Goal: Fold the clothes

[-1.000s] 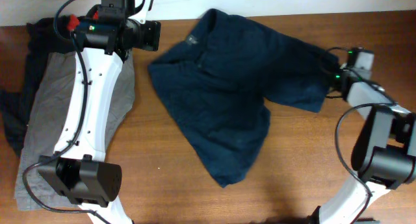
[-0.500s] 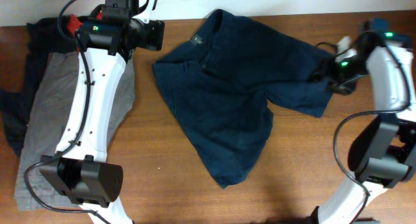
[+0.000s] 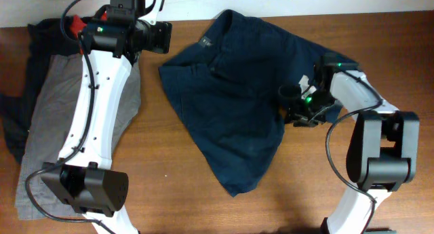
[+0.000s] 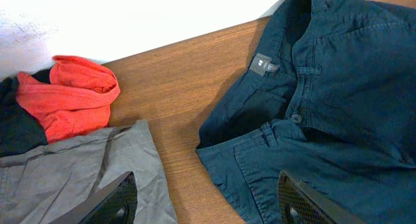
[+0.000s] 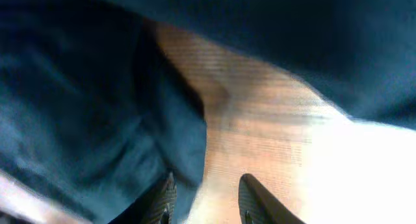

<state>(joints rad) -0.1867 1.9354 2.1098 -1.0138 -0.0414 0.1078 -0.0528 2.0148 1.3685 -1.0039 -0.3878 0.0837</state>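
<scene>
Navy shorts [image 3: 230, 105] lie spread across the middle of the table, waistband toward the back. Their waistband, label and button show in the left wrist view [image 4: 305, 87]. My right gripper [image 3: 293, 102] sits low at the inner edge of the shorts' right leg, whose hem lies farther to the right. In the blurred right wrist view the jaws [image 5: 207, 198] stand close together, with the dark cloth edge [image 5: 175, 139] between them against the left finger. My left gripper [image 4: 205, 198] is open and empty, hovering over bare wood by the shorts' waist corner [image 3: 159, 37].
A grey garment [image 3: 47, 112] lies flat on the left under my left arm, also in the left wrist view [image 4: 71, 172]. Dark clothes [image 3: 41, 37] and a red garment [image 4: 71, 100] are piled at the back left. The wall runs along the table's back edge.
My right gripper has swung from the far right edge inward to the left, but the right leg's hem has stayed where it was. The left arm has not moved.
</scene>
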